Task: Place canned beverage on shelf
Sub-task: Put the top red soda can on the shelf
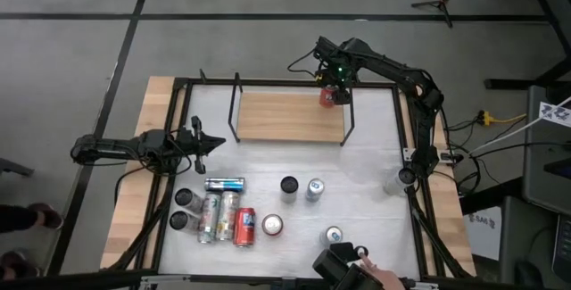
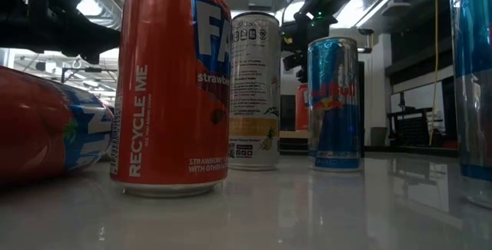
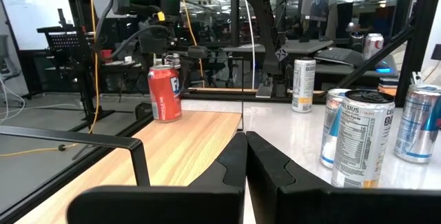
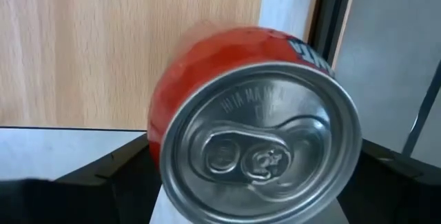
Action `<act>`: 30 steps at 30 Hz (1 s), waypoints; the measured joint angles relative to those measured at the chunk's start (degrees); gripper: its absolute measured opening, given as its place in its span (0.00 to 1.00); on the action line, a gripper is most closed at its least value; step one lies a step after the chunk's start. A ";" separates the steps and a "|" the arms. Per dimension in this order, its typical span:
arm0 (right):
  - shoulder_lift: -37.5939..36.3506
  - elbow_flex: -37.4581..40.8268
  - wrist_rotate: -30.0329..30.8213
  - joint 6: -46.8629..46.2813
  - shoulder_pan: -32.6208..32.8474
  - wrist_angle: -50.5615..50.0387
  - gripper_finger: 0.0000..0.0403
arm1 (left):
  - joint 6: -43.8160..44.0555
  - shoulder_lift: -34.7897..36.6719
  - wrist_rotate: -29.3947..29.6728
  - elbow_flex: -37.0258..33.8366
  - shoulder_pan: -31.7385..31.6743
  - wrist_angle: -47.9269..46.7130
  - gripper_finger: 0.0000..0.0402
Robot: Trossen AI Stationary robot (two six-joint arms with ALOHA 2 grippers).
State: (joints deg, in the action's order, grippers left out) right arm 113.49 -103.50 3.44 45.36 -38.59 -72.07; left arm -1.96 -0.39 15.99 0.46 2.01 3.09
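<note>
Left gripper [image 1: 217, 142]: fingers pressed together, nothing between them, hovering over the table's [image 1: 375, 169] left part, just left of the shelf's lower left corner; in its wrist view the closed fingers [image 3: 242, 156] pointed along the board. Can cluster, lower left of table: a blue can [image 1: 224, 184] on its side; below it two pale cans lying side by side [image 1: 219, 216]; a red can [image 1: 244, 227] lying next to them; two dark cans [image 1: 184, 199] upright at the cluster's left edge. Shelf [image 1: 285, 116]: light-wood board with black rod uprights at both ends, at the far middle of the table. Loose upright cans, mid-table: a red-topped can [image 1: 272, 226], a dark-topped can [image 1: 289, 185], a silver-topped can [image 1: 314, 188], another silver-topped one [image 1: 333, 235] nearer the front edge. Red can on shelf [image 1: 328, 95]: upright at the board's far right corner, beside the right upright. Right gripper [image 1: 335, 83]: directly above that can, fingers spread wide either side of it; its wrist view looked down on the can's silver lid [image 4: 265, 148], and contact between the fingers and the can's wall could not be told. Front edge, right of centre: a person's hand [image 1: 379, 277] next to dark equipment.
</note>
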 joint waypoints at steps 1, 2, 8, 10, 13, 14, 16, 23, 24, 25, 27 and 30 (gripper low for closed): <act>0.00 0.00 -0.13 0.00 0.00 0.00 0.87 | 0.00 -0.01 0.00 0.01 0.01 0.00 0.00; 0.00 0.00 -0.33 0.00 0.00 0.00 0.87 | 0.00 -0.01 0.00 0.00 -0.01 0.00 0.00; -0.07 -0.04 -0.52 0.00 0.00 0.00 0.87 | 0.00 -0.01 0.00 0.00 0.00 0.00 0.00; -0.08 -0.07 -0.52 -0.02 0.00 -0.01 0.87 | 0.00 0.00 0.01 0.01 0.00 0.00 0.00; -0.09 -0.09 -0.54 -0.02 0.00 -0.02 0.87 | 0.00 -0.01 0.00 0.00 0.01 0.00 0.00; -0.09 -0.09 -0.54 -0.03 0.00 -0.04 0.87 | 0.00 0.00 0.01 0.01 0.00 0.00 0.00; -0.09 -0.42 -0.60 -0.07 0.00 -0.83 0.87 | 0.00 0.00 0.00 -0.01 0.01 0.00 0.00; -0.15 -5.40 -1.51 -0.09 0.00 -6.00 0.87 | 0.00 0.00 0.00 0.01 0.01 0.00 0.00; -0.15 -6.34 -1.52 -0.09 0.00 -6.64 0.87 | 0.00 0.00 0.01 0.00 0.00 0.00 0.00; -0.15 -7.40 -1.52 -0.09 0.00 -7.49 0.87 | 0.00 -0.01 0.01 -0.01 -0.01 0.00 0.00; -0.17 -9.47 -1.51 -0.11 0.00 -8.46 0.87 | 0.00 -0.01 0.01 0.00 0.01 0.00 0.00; -0.17 -12.78 -1.50 -0.09 0.00 -10.20 0.87 | 0.00 -0.01 0.00 0.00 0.01 0.00 0.00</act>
State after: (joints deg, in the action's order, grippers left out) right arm 113.32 -116.29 1.93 45.28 -38.59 -82.27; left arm -1.96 -0.39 15.99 0.46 2.02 3.09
